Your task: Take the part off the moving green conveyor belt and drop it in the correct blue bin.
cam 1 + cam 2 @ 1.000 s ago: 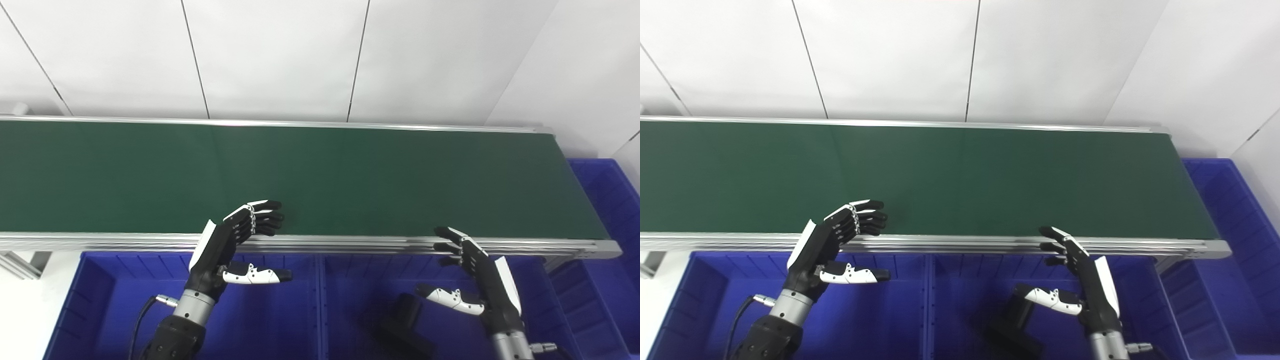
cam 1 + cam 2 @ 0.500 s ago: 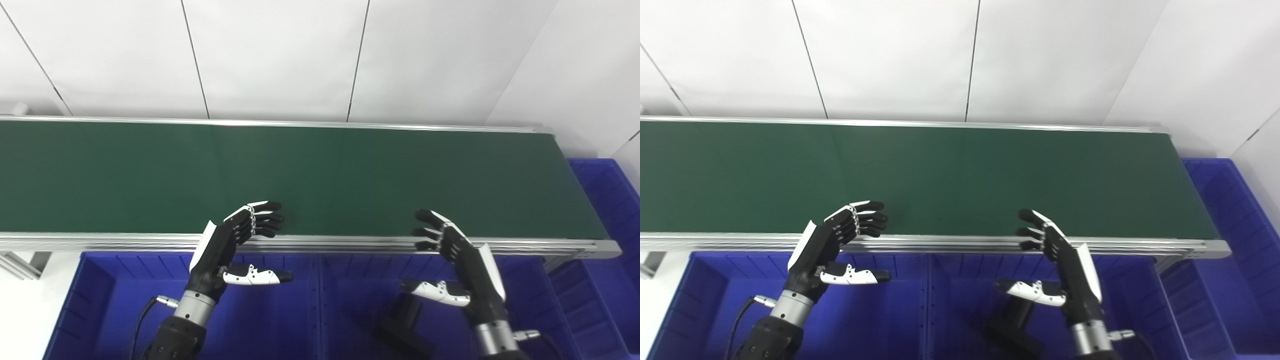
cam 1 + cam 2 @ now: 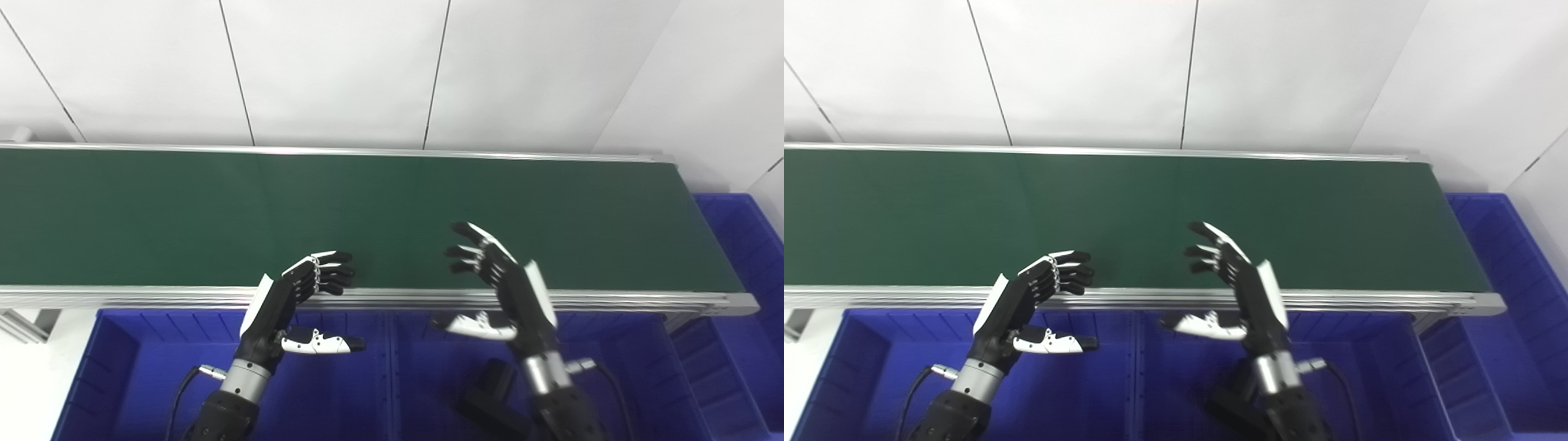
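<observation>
Part (image 3: 490,398): dark block, lying in the right blue bin (image 3: 637,373), beneath the right arm.
Left hand (image 3: 288,306): empty, fingers half curled, over the left blue bin (image 3: 122,361).
Right hand (image 3: 502,288): empty, fingers spread, at the belt's near edge.
Conveyor belt (image 3: 184,214): green.

You see a dark green belt (image 3: 392,214), deep blue bins (image 3: 147,380), white wall panels (image 3: 337,67), and black-and-white hands (image 3: 288,306).
</observation>
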